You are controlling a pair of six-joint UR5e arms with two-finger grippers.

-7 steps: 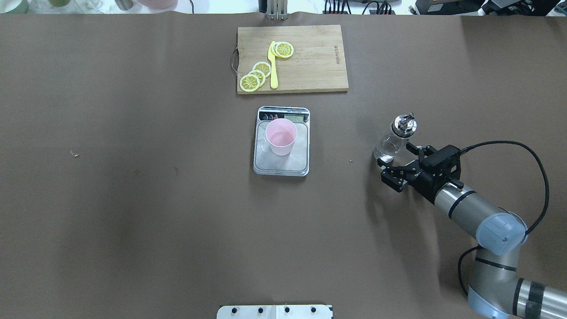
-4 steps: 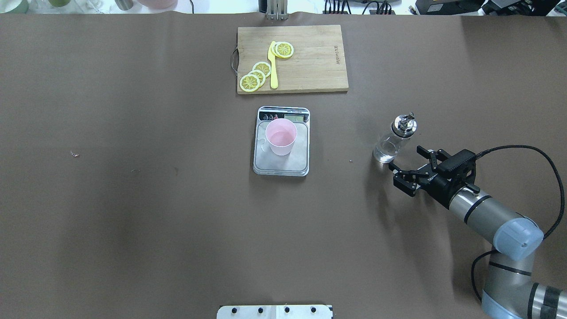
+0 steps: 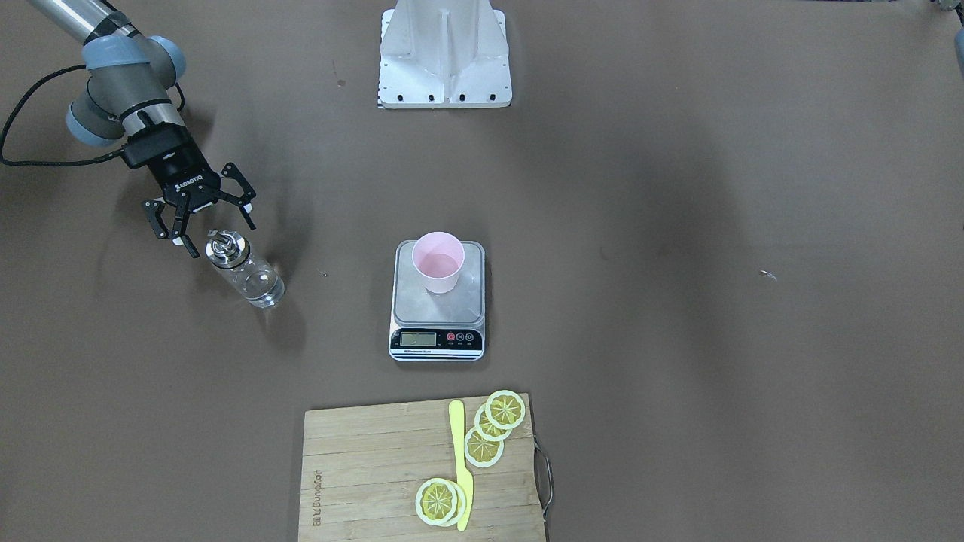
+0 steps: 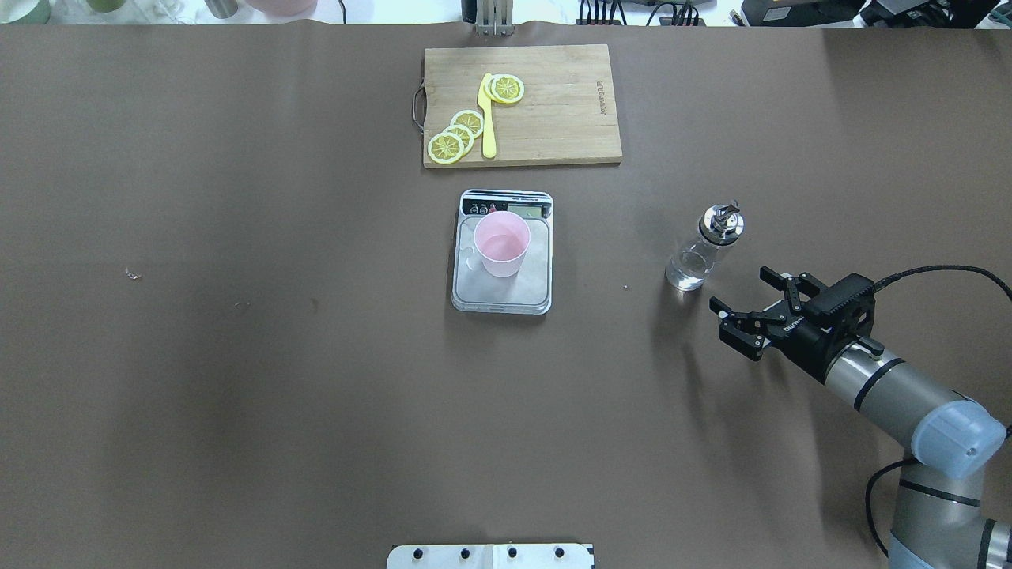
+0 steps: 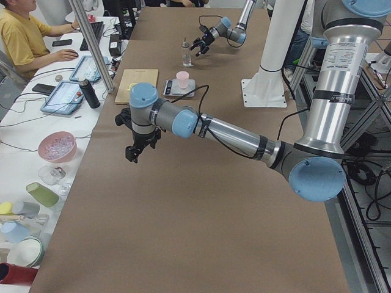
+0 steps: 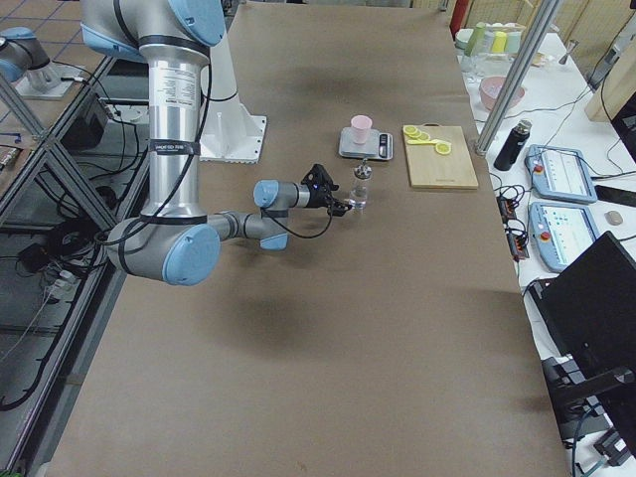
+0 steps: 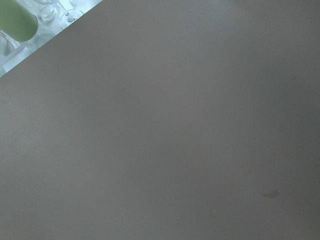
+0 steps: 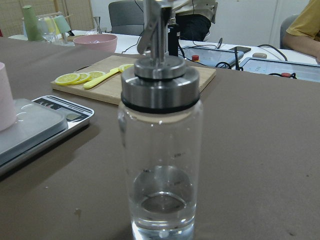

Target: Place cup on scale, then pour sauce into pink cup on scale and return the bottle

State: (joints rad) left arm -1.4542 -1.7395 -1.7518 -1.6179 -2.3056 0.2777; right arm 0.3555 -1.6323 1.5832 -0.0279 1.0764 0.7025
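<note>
The pink cup (image 4: 501, 243) stands upright on the scale (image 4: 506, 299) at the table's middle; it also shows in the front view (image 3: 437, 261). The clear glass bottle (image 4: 700, 257) with its silver pourer cap stands upright on the table, right of the scale. A little clear sauce (image 8: 161, 212) lies in its bottom. My right gripper (image 4: 740, 289) is open and empty, a short way from the bottle and apart from it. My left gripper (image 5: 135, 151) shows only in the left side view, over bare table; it is open.
A wooden cutting board (image 4: 561, 118) with lemon slices (image 4: 455, 136) and a yellow knife (image 4: 487, 118) lies beyond the scale. The robot's base plate (image 4: 490, 555) is at the near edge. Cups and bowls stand beyond the table's far edge, at the left.
My right gripper has drawn back from the bottle toward the near right, staying open. The bottle, cup and scale have not moved.
</note>
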